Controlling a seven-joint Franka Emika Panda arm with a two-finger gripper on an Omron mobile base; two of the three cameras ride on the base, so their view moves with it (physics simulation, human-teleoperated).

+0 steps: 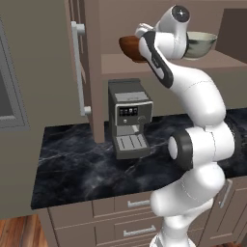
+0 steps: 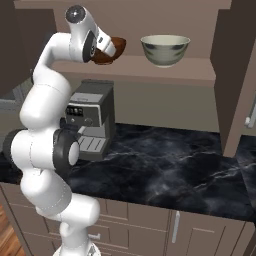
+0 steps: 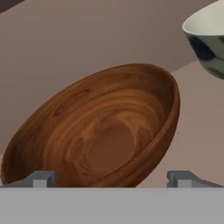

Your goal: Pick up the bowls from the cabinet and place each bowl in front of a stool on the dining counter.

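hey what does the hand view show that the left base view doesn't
Hand view alone: the glossy reddish-brown wooden bowl's grained inside, framed by the open gripper's grey fingertips. Left base view alone: the grey coffee machine, black marble worktop, and cabinet door's silver bar handle. Both: that bowl, the cream-white ceramic bowl, and the taupe shelf.

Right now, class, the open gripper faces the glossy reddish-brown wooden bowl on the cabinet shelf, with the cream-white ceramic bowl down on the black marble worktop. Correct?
Not quite: the cream-white ceramic bowl sits on the cabinet shelf too, beside the reddish-brown wooden bowl, as the right base view shows. The gripper is open, facing it.
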